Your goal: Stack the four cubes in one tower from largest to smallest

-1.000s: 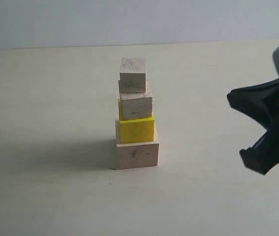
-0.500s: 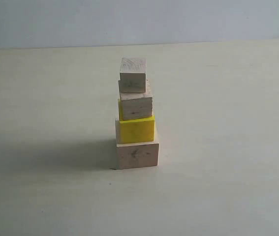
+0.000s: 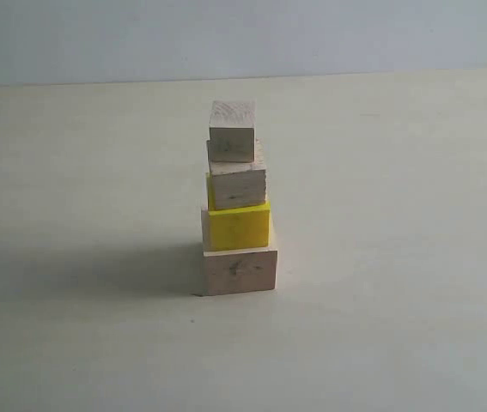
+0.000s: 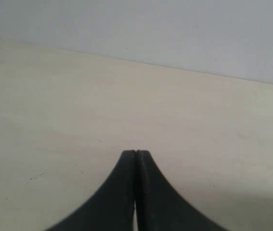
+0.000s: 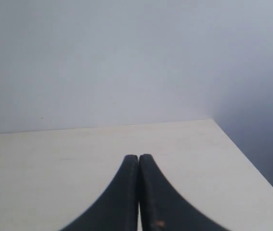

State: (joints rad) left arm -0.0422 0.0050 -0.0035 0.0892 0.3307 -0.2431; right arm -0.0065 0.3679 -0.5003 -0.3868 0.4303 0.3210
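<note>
Left gripper (image 4: pixel 135 153): jaws pressed together, nothing held; only table (image 4: pixel 54 96) ahead of it.
Right gripper (image 5: pixel 139 156): jaws likewise closed and empty; faces the table's far edge and the wall (image 5: pixel 126 57).
Tower (image 3: pixel 238 202): stands alone mid-table; no gripper near it in the exterior view.
Large cube (image 3: pixel 240 270): pale wood, base tier.
Yellow cube (image 3: pixel 238 227): second tier, set slightly back on the base.
Medium cube (image 3: pixel 239 183): pale wood, third tier.
Tiny cube (image 3: pixel 232 137): top, seated a little left of centre.
Status (judged): order correct; stacking looks complete.
Handling note: route any arm motion wide of the column, because the off-centre tiers could topple at a brush.
</note>
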